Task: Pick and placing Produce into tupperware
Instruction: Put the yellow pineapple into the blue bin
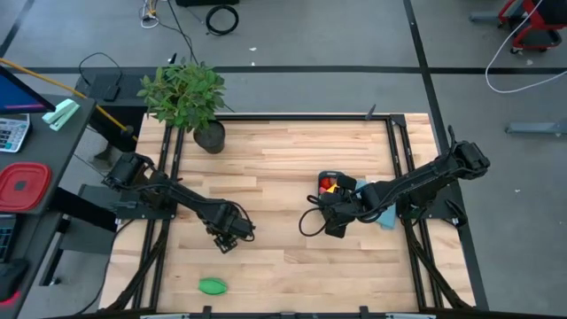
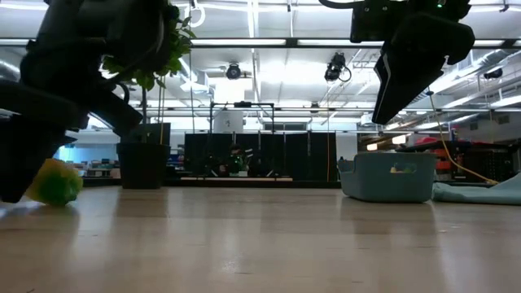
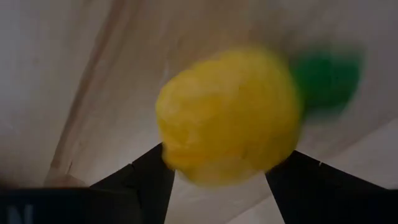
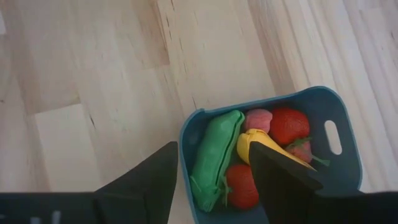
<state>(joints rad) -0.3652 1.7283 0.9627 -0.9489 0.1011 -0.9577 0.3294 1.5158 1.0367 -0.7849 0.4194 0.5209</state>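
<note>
Gripping the light, smooth yellow piece [image 3: 227, 115] around its round middle, the left gripper [image 1: 232, 232] is holding it near the table's centre, toward 7 o'clock, while the right gripper [image 1: 335, 215] is hovering open beside the tupperware [image 4: 339, 134].

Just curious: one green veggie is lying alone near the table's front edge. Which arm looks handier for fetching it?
Probably the left: its pincer is nearer the green piece, though a yellow piece sits between its fingers. The right pincer hangs by the tub.

a grey concrete floor [image 1: 310, 40] with black cables [image 1: 221, 18] surrounds the pale wooden table [image 1: 283, 151]; long white ceiling lights [image 2: 269, 42] glow overhead.
</note>
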